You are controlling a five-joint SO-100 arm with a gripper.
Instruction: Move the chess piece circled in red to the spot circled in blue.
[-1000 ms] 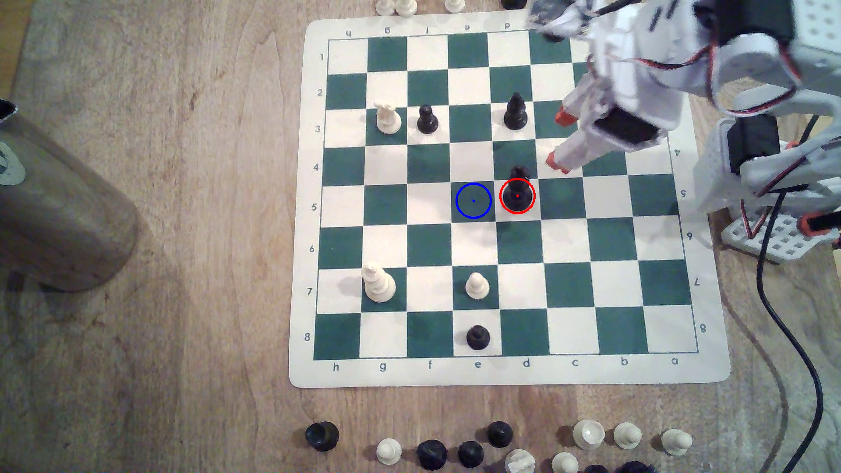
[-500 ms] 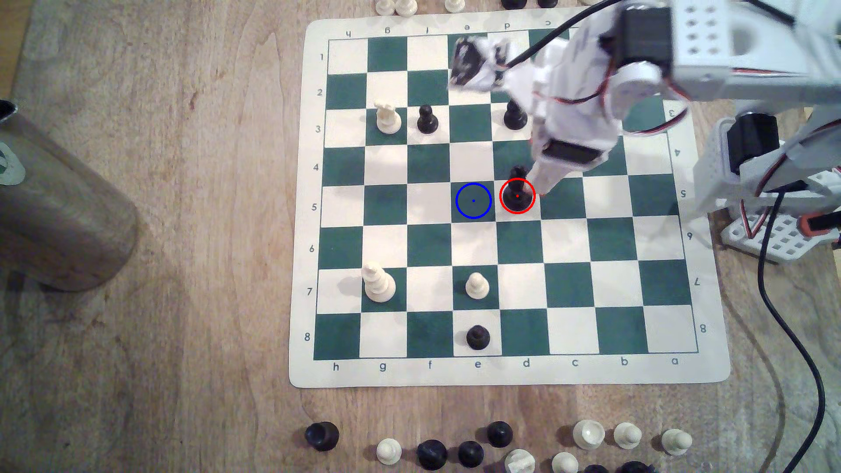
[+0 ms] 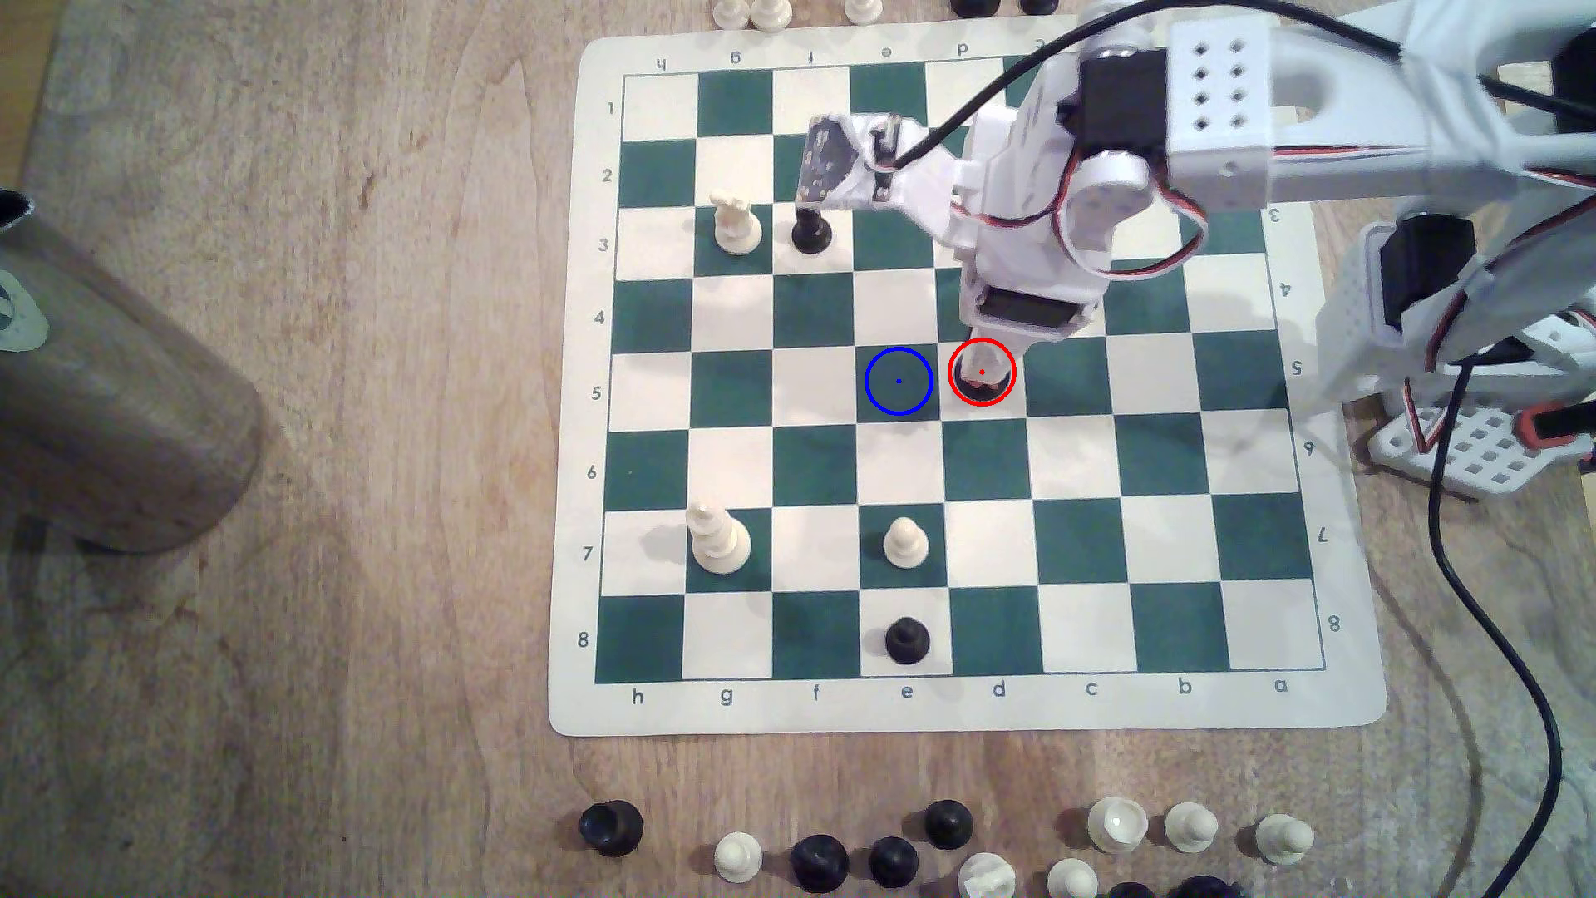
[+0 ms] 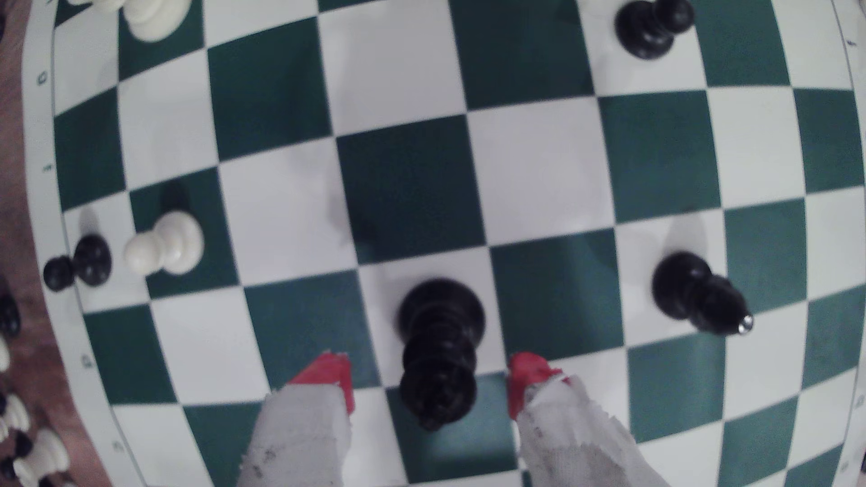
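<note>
Wood table (image 3: 345,604) carries the chess mat (image 3: 967,712); spare pieces (image 3: 950,842) along the mat's near edge, more (image 3: 769,13) past the far edge; brown cylinder (image 3: 104,406) at exterior view's left; arm base (image 3: 1468,449) right.

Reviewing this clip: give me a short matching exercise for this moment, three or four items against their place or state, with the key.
Items:
1. chess piece
2. spot
3. hand
4. white pawn

States:
A. bare green square, blue ring
B. open, tips either side of the tall black piece
C. upright on the red-ringed white square
D. green square in row 7

Pairs: 1-C, 2-A, 3-B, 4-D
</note>
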